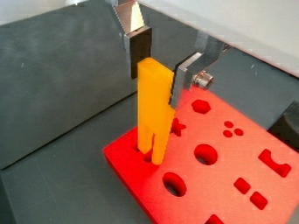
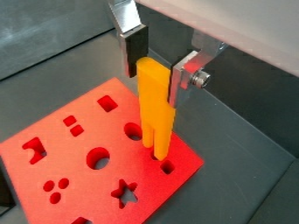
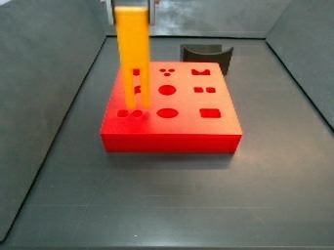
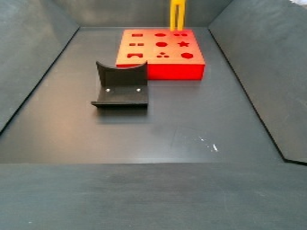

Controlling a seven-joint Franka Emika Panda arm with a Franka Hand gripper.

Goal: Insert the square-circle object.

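The square-circle object (image 1: 153,105), a tall orange-yellow bar, stands upright with its two prongs at the holes at one corner of the red block (image 1: 239,188). My gripper (image 1: 160,85) is shut on the bar's upper end, one pad on each side. Both wrist views show this grip; the other one has the gripper (image 2: 159,86), the bar (image 2: 156,109) and the block (image 2: 52,157). In a side view the bar (image 3: 132,54) rises from the block's (image 3: 196,127) near-left corner. In the other side view the bar (image 4: 178,13) stands behind the block (image 4: 168,67). The gripper is cut off in both side views.
The dark fixture (image 4: 120,85) stands on the grey floor apart from the block and shows behind the block in a side view (image 3: 206,54). Grey walls enclose the floor on all sides. The block's top has several other shaped holes.
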